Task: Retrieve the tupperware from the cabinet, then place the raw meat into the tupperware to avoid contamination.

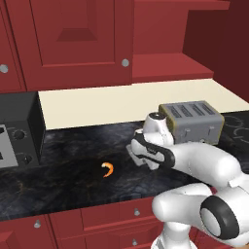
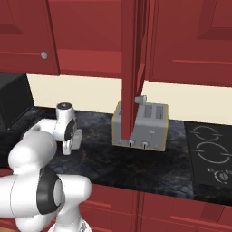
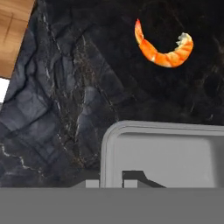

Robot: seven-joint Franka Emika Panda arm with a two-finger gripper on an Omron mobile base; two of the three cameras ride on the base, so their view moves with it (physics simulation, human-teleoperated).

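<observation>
In the hand view the tupperware (image 3: 175, 153), a grey open-topped box, sits at the lower right on the black marble counter (image 3: 57, 113). The gripper (image 3: 114, 180) is nearly closed at its near rim, apparently pinching that wall. The raw meat (image 3: 162, 49), an orange shrimp, lies upper right, its long axis across the frame, ends curling upward, apart from the box.
</observation>
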